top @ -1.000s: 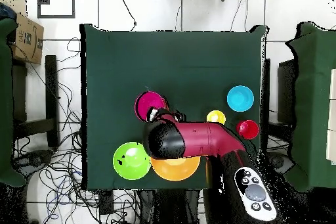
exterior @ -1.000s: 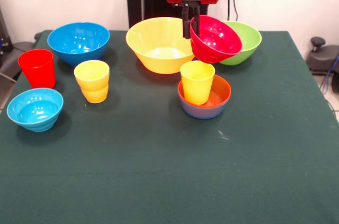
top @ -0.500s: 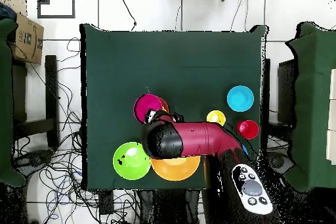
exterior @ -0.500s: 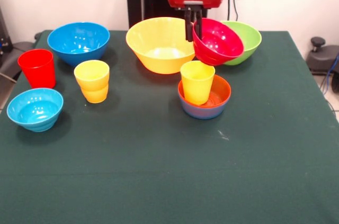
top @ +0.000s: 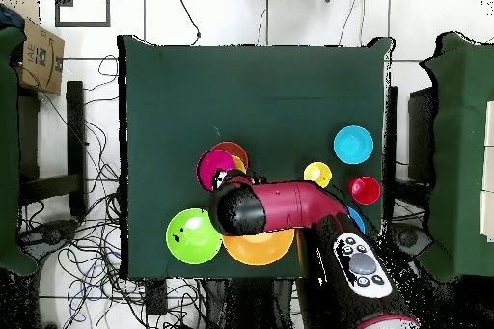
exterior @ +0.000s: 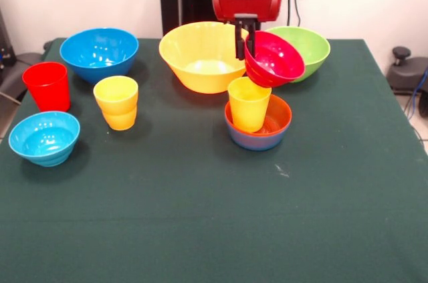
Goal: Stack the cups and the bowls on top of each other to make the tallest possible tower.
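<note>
My gripper (exterior: 245, 54) is shut on the rim of a crimson bowl (exterior: 275, 59), which hangs tilted in the air. Just below it, the tower is a yellow cup (exterior: 249, 104) standing in an orange-red bowl (exterior: 278, 117), itself nested in a blue bowl (exterior: 257, 141). The crimson bowl's lower edge overlaps the cup's rim in the front view. From overhead, the crimson bowl (top: 216, 166) covers most of the orange-red bowl (top: 234, 148), and the arm (top: 285, 206) hides the gripper.
Behind stand a large yellow-orange bowl (exterior: 200, 55) and a lime green bowl (exterior: 313, 45). To the left are a blue bowl (exterior: 99, 51), a red cup (exterior: 47, 85), two nested yellow cups (exterior: 116, 102) and a light-blue bowl (exterior: 43, 137). Cables lie around the table (top: 289, 84).
The gripper has carried the crimson bowl slightly right and lower in the front view, closer over the yellow cup. Nothing else on the table has moved.
</note>
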`<state>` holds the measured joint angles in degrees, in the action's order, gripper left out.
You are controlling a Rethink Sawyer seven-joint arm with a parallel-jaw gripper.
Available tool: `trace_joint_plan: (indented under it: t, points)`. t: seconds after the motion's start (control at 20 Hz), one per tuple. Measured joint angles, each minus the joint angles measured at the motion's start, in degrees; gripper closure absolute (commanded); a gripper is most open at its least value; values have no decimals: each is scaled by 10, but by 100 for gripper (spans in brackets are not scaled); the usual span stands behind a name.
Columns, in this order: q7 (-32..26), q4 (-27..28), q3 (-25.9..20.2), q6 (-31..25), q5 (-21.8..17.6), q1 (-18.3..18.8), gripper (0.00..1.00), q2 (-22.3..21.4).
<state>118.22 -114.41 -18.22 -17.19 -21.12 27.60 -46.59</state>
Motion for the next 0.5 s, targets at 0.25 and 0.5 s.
trace_joint_plan:
  t: [0.25,0.5]
  points:
    - [0,0,0,0,-7,0,100,9]
    - [0,0,0,0,-7,2,100,9]
